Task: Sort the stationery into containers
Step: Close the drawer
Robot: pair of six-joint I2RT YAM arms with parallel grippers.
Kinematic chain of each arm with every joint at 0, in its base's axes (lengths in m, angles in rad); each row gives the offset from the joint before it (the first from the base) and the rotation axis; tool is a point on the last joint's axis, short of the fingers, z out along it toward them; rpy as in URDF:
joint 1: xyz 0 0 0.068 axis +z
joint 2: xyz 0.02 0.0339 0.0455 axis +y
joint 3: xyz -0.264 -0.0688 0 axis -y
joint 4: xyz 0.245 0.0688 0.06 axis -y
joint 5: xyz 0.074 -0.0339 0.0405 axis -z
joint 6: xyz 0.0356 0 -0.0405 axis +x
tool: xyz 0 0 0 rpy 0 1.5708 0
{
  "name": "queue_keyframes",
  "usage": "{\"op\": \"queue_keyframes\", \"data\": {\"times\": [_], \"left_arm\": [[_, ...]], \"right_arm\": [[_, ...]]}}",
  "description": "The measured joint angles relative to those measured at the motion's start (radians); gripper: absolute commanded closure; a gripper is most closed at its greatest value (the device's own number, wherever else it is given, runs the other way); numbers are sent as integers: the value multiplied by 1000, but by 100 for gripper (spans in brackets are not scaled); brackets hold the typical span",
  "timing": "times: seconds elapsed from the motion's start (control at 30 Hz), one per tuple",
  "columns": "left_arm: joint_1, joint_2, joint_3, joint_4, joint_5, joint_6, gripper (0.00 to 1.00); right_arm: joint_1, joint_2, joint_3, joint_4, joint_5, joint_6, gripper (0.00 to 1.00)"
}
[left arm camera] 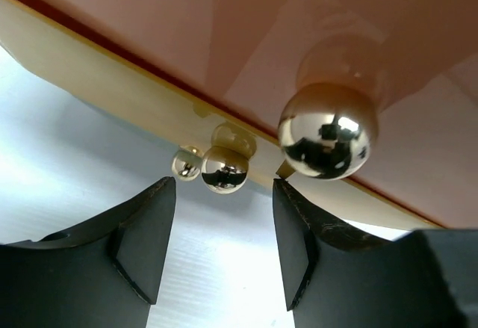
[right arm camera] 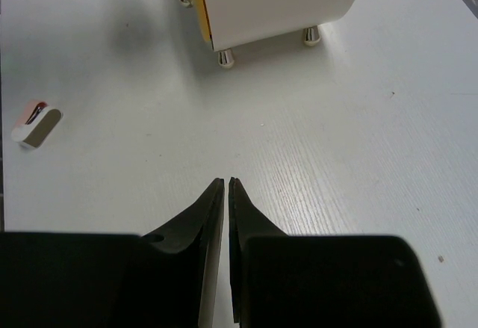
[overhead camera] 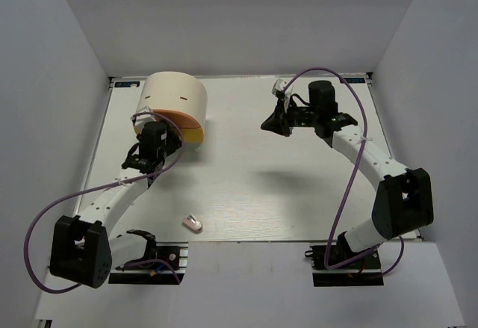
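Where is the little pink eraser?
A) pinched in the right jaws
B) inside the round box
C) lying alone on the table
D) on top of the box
C: the eraser lies by itself on the white table, well apart from the box.

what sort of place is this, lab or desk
Probably a robot lab test cell: a white tabletop boxed in by plain white walls, black-and-white left arm and right arm bolted at its near edge, and a cream cylindrical box and pink-white eraser laid out.
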Motion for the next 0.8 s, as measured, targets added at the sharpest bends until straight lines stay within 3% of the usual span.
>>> {"op": "queue_keyframes", "data": {"times": [0.53,0.8], "left_arm": [[14,-1,-5,47,35,-42,37],[15,-319,-229,17,53,-183,37]], "right_arm": [[-12,0,-17,2,-14,-1,85],[-12,-5,-66,2,-15,-2,85]]}}
